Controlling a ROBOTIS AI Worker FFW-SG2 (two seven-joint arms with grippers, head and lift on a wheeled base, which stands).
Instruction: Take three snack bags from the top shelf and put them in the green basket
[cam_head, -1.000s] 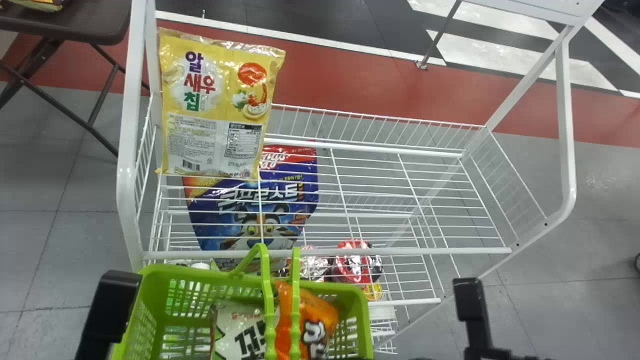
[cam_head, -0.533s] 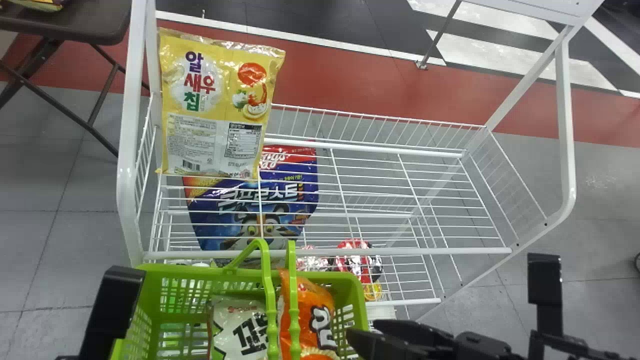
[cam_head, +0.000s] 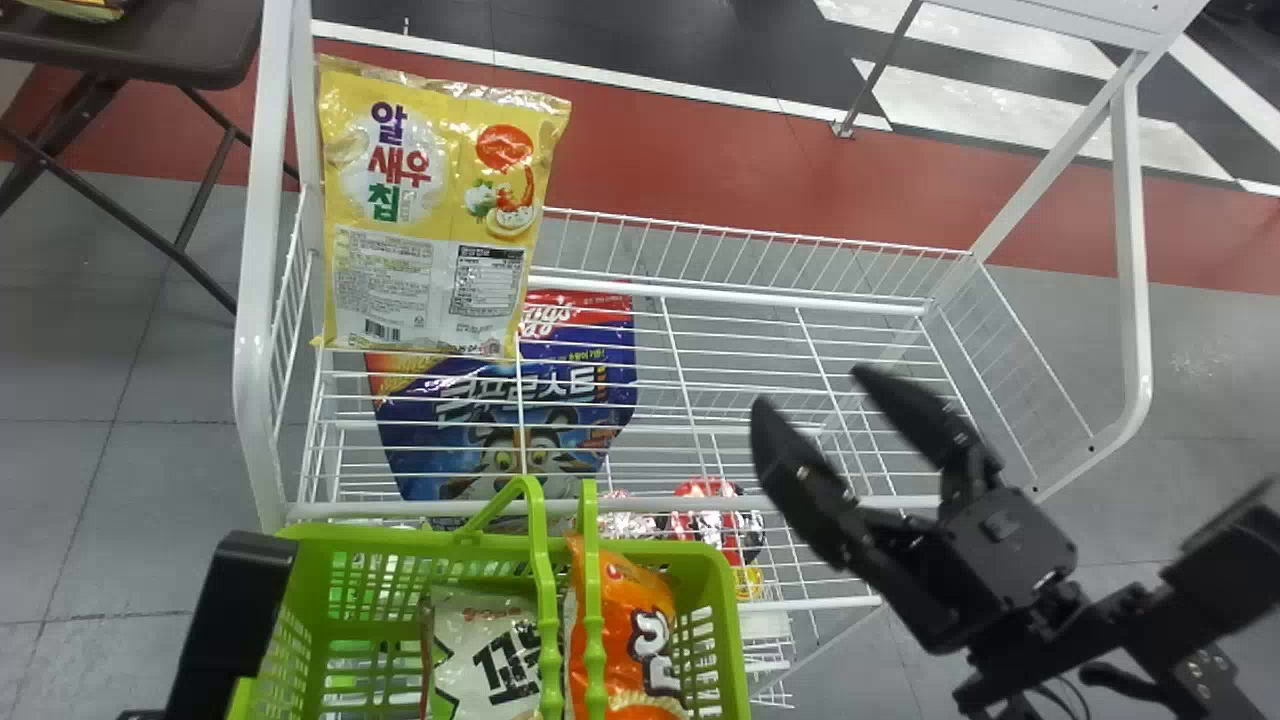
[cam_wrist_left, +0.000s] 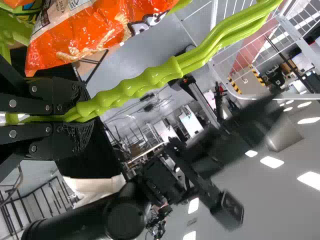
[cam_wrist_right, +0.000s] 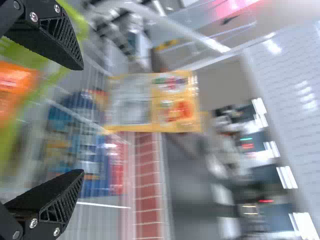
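Note:
In the head view my right gripper (cam_head: 815, 395) stands open over the wire shelf, right of the yellow snack bag (cam_head: 430, 210), which is at the top shelf's left end. The right wrist view has my right gripper (cam_wrist_right: 80, 120) with its fingers apart and the yellow bag (cam_wrist_right: 155, 102) beyond them. My left gripper (cam_head: 235, 600) is at the head view's lower left, by the green basket (cam_head: 400, 545). In the left wrist view, my left gripper (cam_wrist_left: 82, 114) is closed around the basket handles (cam_wrist_left: 140, 82). A white bag (cam_head: 485, 650) and an orange bag (cam_head: 625, 630) lie in the basket.
The white rack's posts (cam_head: 262, 300) and front rail (cam_head: 700, 503) border the shelf. Below its wires are a blue bag (cam_head: 500, 430) and red packages (cam_head: 705, 525). A dark table (cam_head: 180, 45) stands at the far left.
My right gripper has come in from the lower right, forward over the shelf. The basket has shifted only slightly, and the yellow bag has stayed in place.

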